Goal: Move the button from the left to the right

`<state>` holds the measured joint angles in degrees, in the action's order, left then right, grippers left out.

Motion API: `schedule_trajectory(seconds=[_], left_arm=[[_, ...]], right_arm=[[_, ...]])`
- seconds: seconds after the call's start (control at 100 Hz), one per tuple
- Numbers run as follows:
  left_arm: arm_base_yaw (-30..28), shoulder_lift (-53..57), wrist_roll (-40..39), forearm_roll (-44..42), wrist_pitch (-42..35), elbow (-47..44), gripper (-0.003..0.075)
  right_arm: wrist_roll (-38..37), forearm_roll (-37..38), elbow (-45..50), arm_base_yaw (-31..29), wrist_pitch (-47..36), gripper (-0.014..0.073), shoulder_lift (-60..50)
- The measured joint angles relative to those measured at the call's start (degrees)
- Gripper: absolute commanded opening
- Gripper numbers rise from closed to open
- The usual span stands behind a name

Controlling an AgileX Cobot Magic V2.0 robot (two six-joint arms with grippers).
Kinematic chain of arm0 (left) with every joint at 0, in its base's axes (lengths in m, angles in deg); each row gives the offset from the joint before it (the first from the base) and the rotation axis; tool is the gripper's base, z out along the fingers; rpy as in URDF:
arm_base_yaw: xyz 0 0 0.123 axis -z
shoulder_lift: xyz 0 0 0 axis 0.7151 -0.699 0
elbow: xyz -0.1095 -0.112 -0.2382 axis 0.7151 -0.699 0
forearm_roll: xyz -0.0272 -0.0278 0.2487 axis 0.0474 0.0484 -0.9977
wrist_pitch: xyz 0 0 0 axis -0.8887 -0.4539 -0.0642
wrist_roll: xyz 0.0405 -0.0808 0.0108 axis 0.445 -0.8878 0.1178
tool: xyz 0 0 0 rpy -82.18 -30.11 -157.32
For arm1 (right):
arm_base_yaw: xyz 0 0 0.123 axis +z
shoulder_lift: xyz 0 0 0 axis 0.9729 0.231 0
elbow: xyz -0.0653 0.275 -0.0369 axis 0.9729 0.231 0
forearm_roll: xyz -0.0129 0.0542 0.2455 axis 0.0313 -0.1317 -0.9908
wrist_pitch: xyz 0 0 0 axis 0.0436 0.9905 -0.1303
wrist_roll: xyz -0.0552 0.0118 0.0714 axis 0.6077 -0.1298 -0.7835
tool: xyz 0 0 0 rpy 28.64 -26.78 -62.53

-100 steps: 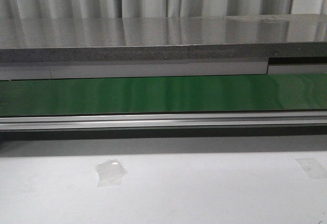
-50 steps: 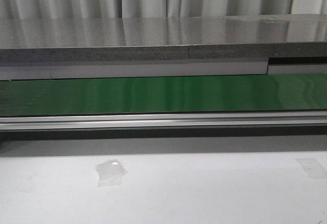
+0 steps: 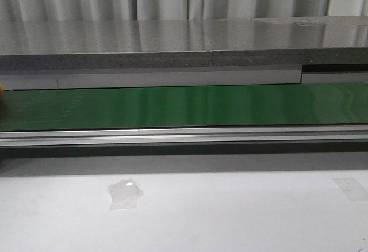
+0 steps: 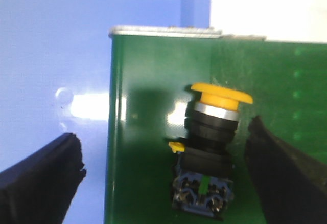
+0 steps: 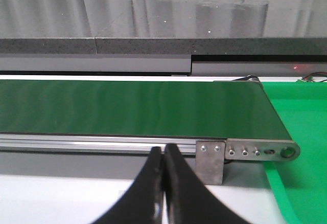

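Observation:
The button lies on its side on the green conveyor belt near the belt's end, its yellow-orange cap away from the camera and its black body with a green mark towards it. My left gripper is open around it, and the button lies nearer one finger than the other. In the front view only an orange speck shows at the belt's far left edge. My right gripper is shut and empty in front of the belt's right end. Neither gripper shows in the front view.
A blue surface lies beside the belt's left end. A bright green surface sits past the belt's right end. A grey shelf runs behind the belt. Clear tape patches are stuck on the white table.
A small orange speck has appeared at the far left edge of the belt in the front view. Nothing else has moved there.

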<state>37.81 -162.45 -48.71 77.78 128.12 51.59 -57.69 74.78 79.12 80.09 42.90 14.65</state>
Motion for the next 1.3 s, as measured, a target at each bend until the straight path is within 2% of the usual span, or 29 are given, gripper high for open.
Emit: schedule_trajectory(seconds=[0.3, 0.48, 0.73, 1.3], left_arm=[[0.0, 13.27, 2.96, 3.31, -2.18, -2.53, 0.0621], [0.0, 24.15, 6.9, 8.29, -9.31, -12.02, 0.0621], [1.96, 41.57, 8.93, 9.43, -21.55, -27.2, 0.0621], [11.08, 70.78, 9.48, 9.86, -30.6, -51.12, 0.0621]], right_arm=[[0.0, 0.0, 0.0, 0.0, 0.0, -0.0068, 0.0], [0.0, 0.0, 0.0, 0.0, 0.0, -0.0068, 0.0], [0.0, 0.0, 0.0, 0.0, 0.0, -0.0068, 0.0], [0.0, 0.0, 0.0, 0.0, 0.0, -0.0068, 0.0]])
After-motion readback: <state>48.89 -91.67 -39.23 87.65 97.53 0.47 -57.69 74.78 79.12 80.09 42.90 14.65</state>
